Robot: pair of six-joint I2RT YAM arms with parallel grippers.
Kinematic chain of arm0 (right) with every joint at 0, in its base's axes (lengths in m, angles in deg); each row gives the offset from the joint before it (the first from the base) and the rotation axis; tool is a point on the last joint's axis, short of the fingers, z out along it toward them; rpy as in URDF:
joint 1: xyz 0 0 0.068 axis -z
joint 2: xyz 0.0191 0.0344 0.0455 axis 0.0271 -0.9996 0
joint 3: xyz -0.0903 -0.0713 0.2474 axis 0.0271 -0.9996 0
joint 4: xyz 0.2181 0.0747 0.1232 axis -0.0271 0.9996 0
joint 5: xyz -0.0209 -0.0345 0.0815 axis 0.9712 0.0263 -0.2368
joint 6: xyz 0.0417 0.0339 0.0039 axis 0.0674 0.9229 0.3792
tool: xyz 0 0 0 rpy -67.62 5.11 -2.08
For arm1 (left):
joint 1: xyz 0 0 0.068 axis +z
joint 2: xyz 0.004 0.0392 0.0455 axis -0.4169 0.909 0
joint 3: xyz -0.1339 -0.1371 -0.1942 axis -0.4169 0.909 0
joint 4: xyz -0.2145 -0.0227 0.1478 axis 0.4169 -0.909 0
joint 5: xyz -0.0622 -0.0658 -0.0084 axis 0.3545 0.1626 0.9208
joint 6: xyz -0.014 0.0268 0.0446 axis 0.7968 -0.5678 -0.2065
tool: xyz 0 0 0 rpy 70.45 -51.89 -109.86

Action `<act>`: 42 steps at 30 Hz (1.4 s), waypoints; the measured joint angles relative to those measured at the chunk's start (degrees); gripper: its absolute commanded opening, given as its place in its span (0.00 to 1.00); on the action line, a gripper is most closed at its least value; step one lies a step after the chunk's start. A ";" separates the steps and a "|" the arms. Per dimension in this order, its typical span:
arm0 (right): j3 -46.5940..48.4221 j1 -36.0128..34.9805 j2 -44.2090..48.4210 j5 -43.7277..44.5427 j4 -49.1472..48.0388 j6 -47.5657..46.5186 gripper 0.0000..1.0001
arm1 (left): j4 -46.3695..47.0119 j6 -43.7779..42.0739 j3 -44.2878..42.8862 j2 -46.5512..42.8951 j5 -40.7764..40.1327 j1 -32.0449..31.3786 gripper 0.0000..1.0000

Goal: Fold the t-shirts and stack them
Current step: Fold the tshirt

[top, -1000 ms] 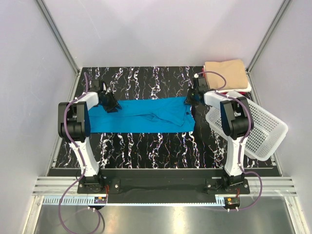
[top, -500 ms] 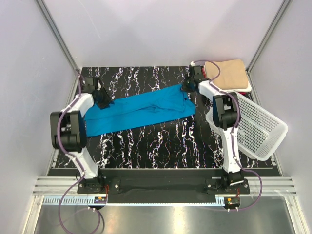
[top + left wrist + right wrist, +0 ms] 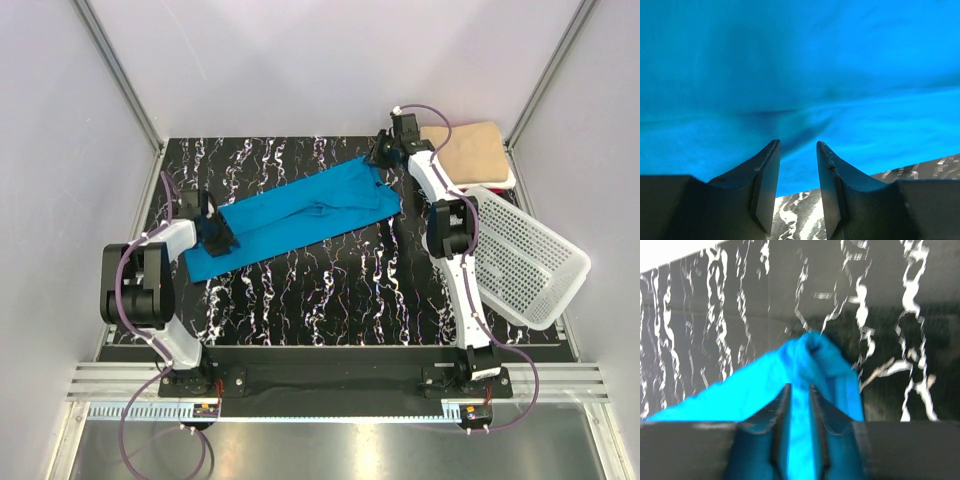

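Note:
The turquoise-blue t-shirt (image 3: 300, 215), folded into a long strip, lies diagonally on the black marbled table (image 3: 330, 290), from front left to back right. My left gripper (image 3: 218, 238) rests on its left end. In the left wrist view its jaws (image 3: 797, 144) stand apart, with cloth (image 3: 800, 65) at the tips and table showing between them. My right gripper (image 3: 378, 158) is slightly open at the shirt's back right corner, and cloth (image 3: 810, 360) shows between the fingers (image 3: 799, 386). A folded tan t-shirt (image 3: 462, 150) tops a stack at the back right.
A white perforated basket (image 3: 520, 260) lies tilted at the table's right edge, just in front of the folded stack. Grey walls close in the back and both sides. The right arm stretches far back beside the stack.
The right gripper carried the shirt's right end toward the back of the table. The left gripper moved toward the front. The strip swung from level to diagonal.

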 measured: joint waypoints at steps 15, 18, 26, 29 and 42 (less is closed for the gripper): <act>-34.99 -1.53 30.14 1.49 0.48 2.21 0.18 | 7.28 7.63 18.01 -13.97 -3.58 -9.14 0.39; -41.38 -2.69 32.94 3.45 -0.55 3.37 0.16 | 8.17 11.28 22.40 -18.80 -3.67 -13.40 0.40; -46.95 -3.91 29.66 10.16 -0.42 5.42 0.11 | 2.64 12.55 20.63 -25.88 -1.16 -19.32 0.43; -44.70 -3.63 26.21 11.17 -0.46 6.01 0.11 | -0.96 9.81 15.30 -27.02 -1.25 -19.28 0.44; -19.89 0.04 11.28 11.82 2.75 4.96 0.11 | -6.23 -1.22 7.41 -18.97 1.01 -24.13 0.40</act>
